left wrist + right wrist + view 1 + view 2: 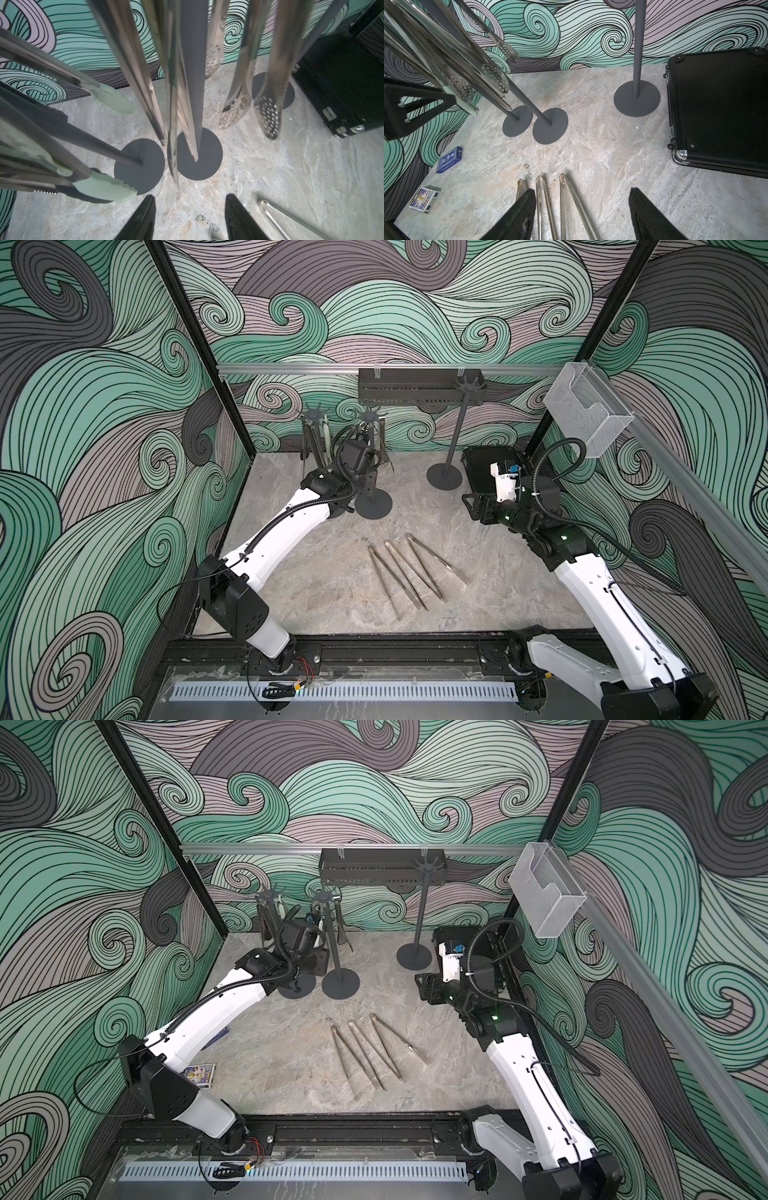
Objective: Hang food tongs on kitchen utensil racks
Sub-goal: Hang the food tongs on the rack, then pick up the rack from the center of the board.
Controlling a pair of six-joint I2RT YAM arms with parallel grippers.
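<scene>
Three bare steel food tongs (pixel 405 572) lie side by side mid-table, hinge ends towards the back. Three dark grey kitchen utensil racks stand at the back. The left rack (pixel 316 414) carries pale-green-tipped tongs (pixel 108 99). The middle rack (pixel 370 418) carries slim steel tongs (pixel 133 62) and perforated-tip tongs (pixel 268 112). The right rack (pixel 459 423) is bare. My left gripper (pixel 190 218) is up beside the middle rack's pole (pixel 193 62), open and holding nothing. My right gripper (pixel 469 508) hovers open above the lying tongs (pixel 542 203), apart from them.
A black case (pixel 490 472) lies at the back right, behind my right arm. A black perforated shelf (pixel 419 391) and a clear mesh box (pixel 586 406) hang on the rails. Two small card boxes (pixel 449 159) (pixel 424 199) lie by the left wall.
</scene>
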